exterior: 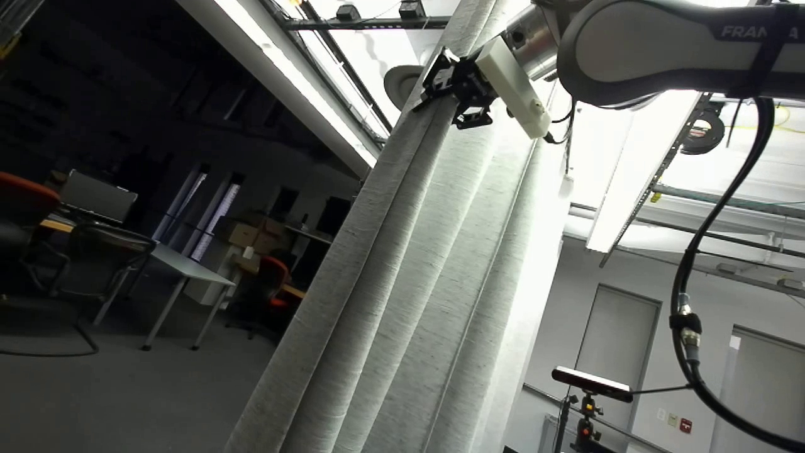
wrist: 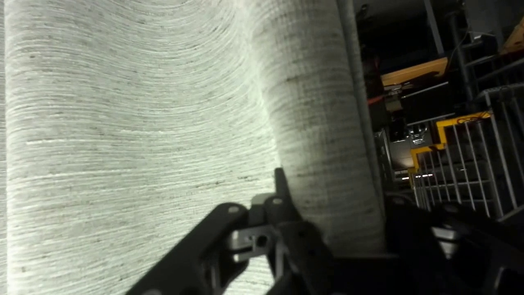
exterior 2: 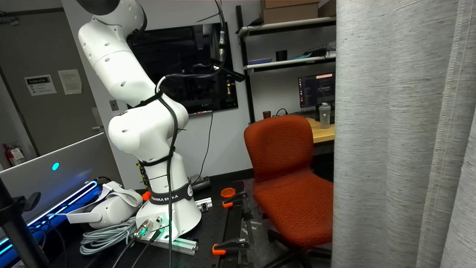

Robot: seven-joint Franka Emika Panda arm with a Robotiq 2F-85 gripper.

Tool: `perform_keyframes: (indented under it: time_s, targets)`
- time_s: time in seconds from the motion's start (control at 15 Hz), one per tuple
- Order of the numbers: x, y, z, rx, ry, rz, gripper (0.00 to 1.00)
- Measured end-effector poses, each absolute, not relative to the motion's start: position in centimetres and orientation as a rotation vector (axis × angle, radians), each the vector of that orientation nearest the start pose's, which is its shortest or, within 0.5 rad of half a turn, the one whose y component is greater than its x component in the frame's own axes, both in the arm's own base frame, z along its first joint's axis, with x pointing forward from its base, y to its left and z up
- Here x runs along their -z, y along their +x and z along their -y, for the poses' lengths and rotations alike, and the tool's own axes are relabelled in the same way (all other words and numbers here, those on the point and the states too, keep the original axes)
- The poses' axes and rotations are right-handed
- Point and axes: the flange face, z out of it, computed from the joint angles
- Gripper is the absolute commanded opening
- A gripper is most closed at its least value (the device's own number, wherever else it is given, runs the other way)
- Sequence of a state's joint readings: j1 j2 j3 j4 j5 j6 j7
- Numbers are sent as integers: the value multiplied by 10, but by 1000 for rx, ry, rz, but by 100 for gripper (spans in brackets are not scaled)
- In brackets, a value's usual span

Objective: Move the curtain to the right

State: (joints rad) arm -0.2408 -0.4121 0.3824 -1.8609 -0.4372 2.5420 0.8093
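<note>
In an exterior view, the curtain [exterior: 434, 270] hangs in long folds through the middle, and the gripper [exterior: 434, 91] is at its edge, high up. In an exterior view, the arm [exterior 2: 119, 70] stands on the black counter [exterior 2: 208, 227], and the curtain, at the right, hides part of the chair [exterior 2: 280, 145]. In the wrist view, the fingers [wrist: 286, 211] are spread apart, with one fold of the curtain between them.
</note>
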Motion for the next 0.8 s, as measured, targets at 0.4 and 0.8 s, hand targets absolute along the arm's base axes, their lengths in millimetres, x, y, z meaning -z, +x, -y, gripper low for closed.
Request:
perform_keyframes:
  time_s: [0.4,0.8]
  targets:
    - [-803,479,-109,1751,-2576,-547,1]
    - [-824,499,-10,1709,-2545,-859,1]
